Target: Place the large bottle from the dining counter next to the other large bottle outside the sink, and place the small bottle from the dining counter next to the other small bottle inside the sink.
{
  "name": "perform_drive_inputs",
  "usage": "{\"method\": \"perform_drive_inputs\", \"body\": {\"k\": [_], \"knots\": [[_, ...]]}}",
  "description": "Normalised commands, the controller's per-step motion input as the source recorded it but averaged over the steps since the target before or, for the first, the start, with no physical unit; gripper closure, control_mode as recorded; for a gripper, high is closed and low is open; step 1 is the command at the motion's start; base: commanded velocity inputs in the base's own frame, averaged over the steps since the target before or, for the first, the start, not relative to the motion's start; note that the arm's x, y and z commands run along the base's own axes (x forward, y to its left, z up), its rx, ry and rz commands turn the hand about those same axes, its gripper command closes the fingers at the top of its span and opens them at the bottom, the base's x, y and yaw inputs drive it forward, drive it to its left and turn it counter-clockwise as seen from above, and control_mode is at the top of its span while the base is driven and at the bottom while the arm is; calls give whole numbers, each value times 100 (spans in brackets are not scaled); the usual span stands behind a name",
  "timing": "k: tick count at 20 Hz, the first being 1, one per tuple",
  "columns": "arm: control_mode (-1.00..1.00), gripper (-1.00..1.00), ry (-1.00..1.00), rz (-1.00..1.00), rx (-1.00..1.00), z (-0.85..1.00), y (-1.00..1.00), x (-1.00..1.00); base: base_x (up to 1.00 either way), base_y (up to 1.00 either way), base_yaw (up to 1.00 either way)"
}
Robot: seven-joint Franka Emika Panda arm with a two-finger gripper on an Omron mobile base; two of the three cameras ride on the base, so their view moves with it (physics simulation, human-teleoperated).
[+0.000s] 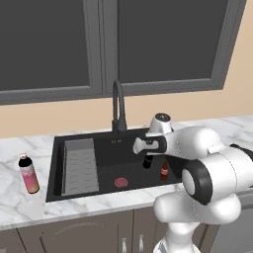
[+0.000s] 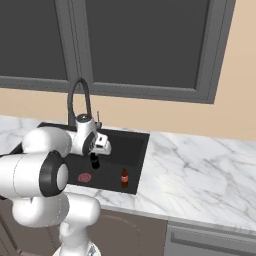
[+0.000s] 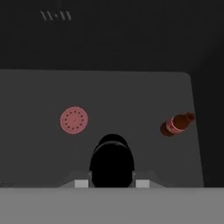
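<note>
My gripper [image 1: 147,161] [image 2: 94,161] [image 3: 112,183] hangs over the middle of the black sink [image 1: 106,143], shut on a small dark bottle [image 3: 112,159] held upright above the basin floor. A small brown bottle [image 1: 164,171] [image 2: 124,177] [image 3: 176,124] with a red label stands inside the sink near its right front corner, a short way to the right of the held one. On the marble counter left of the sink stands a large bottle [image 1: 28,174] with pink contents and a dark shoulder.
A round red drain [image 1: 121,182] [image 2: 84,177] [image 3: 74,120] lies in the basin floor left of the held bottle. A ribbed grey rack [image 1: 79,165] fills the sink's left part. The dark faucet [image 1: 118,106] [image 2: 75,102] arches at the back rim.
</note>
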Motion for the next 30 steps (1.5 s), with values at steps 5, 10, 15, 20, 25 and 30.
{"method": "perform_drive_inputs", "body": {"k": [5, 10, 15, 20, 25, 30], "knots": [[-100, 100, -1, 0, 0, -4, 0, 14, 0, 0, 0], [-100, 100, -9, 0, 0, -9, 0, 24, 0, 0, 0], [-100, 100, -19, 0, 0, 0, 0, 13, 0, 0, 0], [-100, 100, -3, 0, 0, -4, 3, 0, 0, 0, 0], [-100, 100, 0, 0, -1, -18, 8, 0, 0, 0, 0], [-100, 100, 6, 0, 0, -15, 5, 0, 0, 0, 0]]}}
